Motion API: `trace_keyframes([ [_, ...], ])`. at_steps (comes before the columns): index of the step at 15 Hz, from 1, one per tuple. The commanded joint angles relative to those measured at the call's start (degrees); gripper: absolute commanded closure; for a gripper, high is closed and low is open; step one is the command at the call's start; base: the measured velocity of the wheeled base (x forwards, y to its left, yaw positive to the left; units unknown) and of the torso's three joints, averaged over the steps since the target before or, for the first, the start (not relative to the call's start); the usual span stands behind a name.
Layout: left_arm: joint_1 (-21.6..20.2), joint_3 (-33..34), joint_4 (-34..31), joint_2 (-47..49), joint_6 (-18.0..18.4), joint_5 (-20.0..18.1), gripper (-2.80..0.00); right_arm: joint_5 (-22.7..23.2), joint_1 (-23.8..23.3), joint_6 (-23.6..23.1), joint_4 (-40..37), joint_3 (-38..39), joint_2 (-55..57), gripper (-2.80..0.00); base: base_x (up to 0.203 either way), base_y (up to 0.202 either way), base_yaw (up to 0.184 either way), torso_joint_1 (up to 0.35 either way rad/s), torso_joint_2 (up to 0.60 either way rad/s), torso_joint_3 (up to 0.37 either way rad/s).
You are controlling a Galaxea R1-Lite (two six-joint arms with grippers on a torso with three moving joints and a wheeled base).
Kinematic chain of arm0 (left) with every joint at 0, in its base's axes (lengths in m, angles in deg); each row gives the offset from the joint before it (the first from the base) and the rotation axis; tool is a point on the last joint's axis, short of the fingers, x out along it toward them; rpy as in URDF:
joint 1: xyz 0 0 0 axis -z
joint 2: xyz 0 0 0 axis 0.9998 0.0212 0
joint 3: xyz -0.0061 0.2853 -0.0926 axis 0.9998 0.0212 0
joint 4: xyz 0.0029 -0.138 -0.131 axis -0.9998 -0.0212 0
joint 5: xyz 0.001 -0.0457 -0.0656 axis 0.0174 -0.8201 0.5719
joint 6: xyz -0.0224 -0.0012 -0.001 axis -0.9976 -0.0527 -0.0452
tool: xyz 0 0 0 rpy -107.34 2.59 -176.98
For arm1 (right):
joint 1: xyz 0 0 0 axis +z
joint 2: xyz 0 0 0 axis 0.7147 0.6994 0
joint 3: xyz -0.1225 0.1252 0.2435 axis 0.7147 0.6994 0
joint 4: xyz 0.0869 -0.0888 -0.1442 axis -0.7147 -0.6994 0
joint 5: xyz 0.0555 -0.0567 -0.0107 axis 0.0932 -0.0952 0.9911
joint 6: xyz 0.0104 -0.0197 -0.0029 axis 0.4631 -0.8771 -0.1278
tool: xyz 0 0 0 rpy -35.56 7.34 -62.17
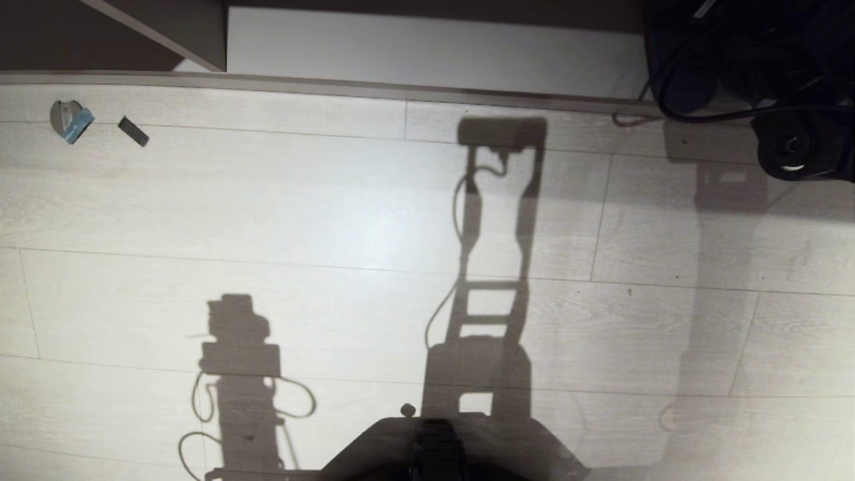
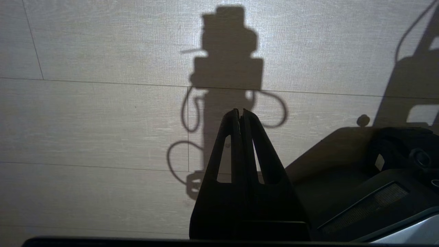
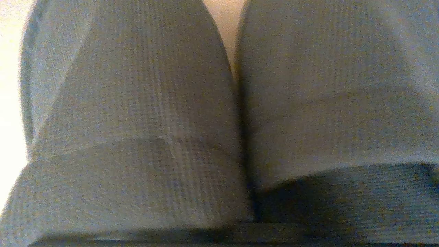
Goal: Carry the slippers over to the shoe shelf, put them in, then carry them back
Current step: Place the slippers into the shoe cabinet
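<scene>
Left gripper [image 2: 240,115] hangs over the pale plank floor [image 1: 334,200], fingers pressed together, nothing between them, just beside the robot's dark base [image 2: 360,178]. In the head view, at the far left of the floor near the edge strip [image 1: 334,85], lie a small grey-and-blue scrap [image 1: 70,120] and a short dark piece [image 1: 133,131], close together but apart; neither can be identified. Beyond the strip stands the shoe shelf [image 1: 434,53], with a taupe upright panel [image 1: 180,27] at its left and a pale base board. The upper part is cut off by the frame. Shadows of the robot cross the mid-floor. At the far right corner a dark mass of equipment with cables [image 1: 735,60] is cut by the frame edge, and its make-up is unclear. The slippers [image 3: 137,120] show only in the right wrist view, filling it at close range. The two lie side by side and touching, long axes parallel and running away from the camera, rounded ends on the far side. Their near ends are in shadow. A pale surface shows between and beside them, and which surface it is cannot be told. The right gripper's fingers appear in no view, so whether they are open or shut cannot be told.
</scene>
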Motion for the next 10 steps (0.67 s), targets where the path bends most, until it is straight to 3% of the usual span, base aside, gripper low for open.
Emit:
trace_keyframes([
  [1, 0.0, 0.0, -0.01, -0.04, -0.02, 0.02, 0.0, 0.03, 0.02, -0.14, 0.41, 0.18, -0.3, -2.8, 0.0, 0.0, 0.0, 0.0, 0.0, 0.0],
  [10, 0.0, 0.0, 0.06, 0.04, -0.02, 0.02, 0.0, -0.24, 0.02, -0.85, -2.66, 2.48, -2.59, -2.8, 0.0, 0.0, 0.0, 0.0, 0.0, 0.0],
])
